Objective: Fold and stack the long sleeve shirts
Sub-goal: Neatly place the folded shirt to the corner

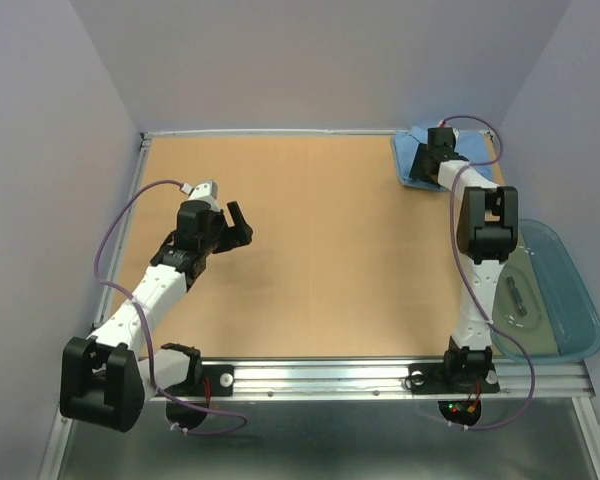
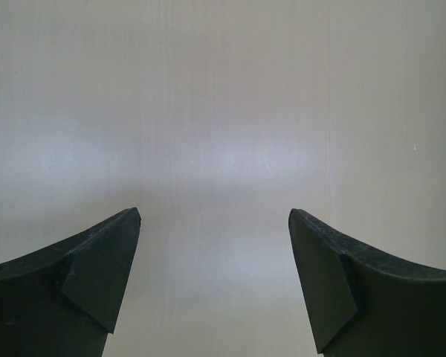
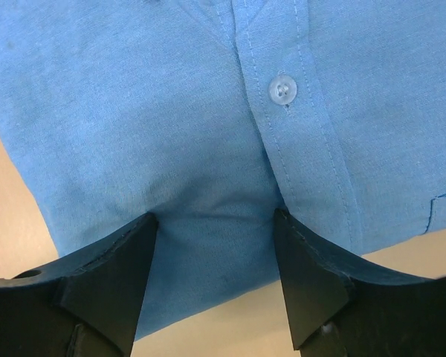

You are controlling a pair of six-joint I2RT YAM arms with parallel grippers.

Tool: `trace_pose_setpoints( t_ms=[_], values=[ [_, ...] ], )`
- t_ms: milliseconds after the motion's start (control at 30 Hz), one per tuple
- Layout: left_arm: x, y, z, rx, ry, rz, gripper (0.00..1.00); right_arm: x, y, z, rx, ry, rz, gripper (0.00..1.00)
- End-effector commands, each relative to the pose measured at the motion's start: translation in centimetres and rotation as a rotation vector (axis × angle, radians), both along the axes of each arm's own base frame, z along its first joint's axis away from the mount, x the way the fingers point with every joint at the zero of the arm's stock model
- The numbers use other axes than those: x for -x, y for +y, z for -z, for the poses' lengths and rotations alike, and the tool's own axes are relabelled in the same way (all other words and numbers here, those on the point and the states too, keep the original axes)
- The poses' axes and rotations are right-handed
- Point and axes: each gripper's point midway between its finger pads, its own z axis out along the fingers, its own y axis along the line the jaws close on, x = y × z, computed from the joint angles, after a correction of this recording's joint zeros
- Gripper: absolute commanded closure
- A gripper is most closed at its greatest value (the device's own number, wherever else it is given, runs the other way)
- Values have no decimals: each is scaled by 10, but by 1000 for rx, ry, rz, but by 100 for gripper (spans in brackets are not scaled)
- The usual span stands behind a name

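Observation:
A light blue long sleeve shirt (image 1: 412, 160) lies folded in the table's far right corner. My right gripper (image 1: 438, 148) reaches onto it. In the right wrist view the shirt (image 3: 134, 111) fills the frame, its button placket and a white button (image 3: 283, 89) showing. There my right gripper (image 3: 215, 216) stands open, both fingertips pressed down on the cloth near its front edge, and the cloth dimples a little between them. My left gripper (image 1: 240, 225) hovers over bare table at the left. In its wrist view the left gripper (image 2: 214, 216) is wide open with nothing between the fingers.
A translucent teal tub (image 1: 572, 290) sits on the table at its right edge beside the right arm, with a small dark object (image 1: 518, 296) inside. A metal rail (image 1: 380, 375) runs along the near edge. Grey walls close in the table (image 1: 320, 250) on three sides.

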Motion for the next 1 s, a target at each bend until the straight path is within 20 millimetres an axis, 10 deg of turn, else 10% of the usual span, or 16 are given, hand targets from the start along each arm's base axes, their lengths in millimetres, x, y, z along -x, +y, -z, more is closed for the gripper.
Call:
trace_pose_setpoints(
  t_ms=[0,267,500,767,967],
  values=[
    [-4,3,-2,-16,-20,-3,7,5,-22,21,29,82,2,30],
    [-2,-1,-7,4,-33,15,7,11,-21,-35,53,13,-37,28],
    [7,-8,-63,78,-134,40,7,50,-6,-166,-7,-197,-63,23],
    [46,42,-186,-31,-357,-112,6,179,5,-351,-45,-558,-61,0],
    [116,108,-275,-88,-543,-372,6,286,9,-439,-52,-838,-52,0]
  ],
)
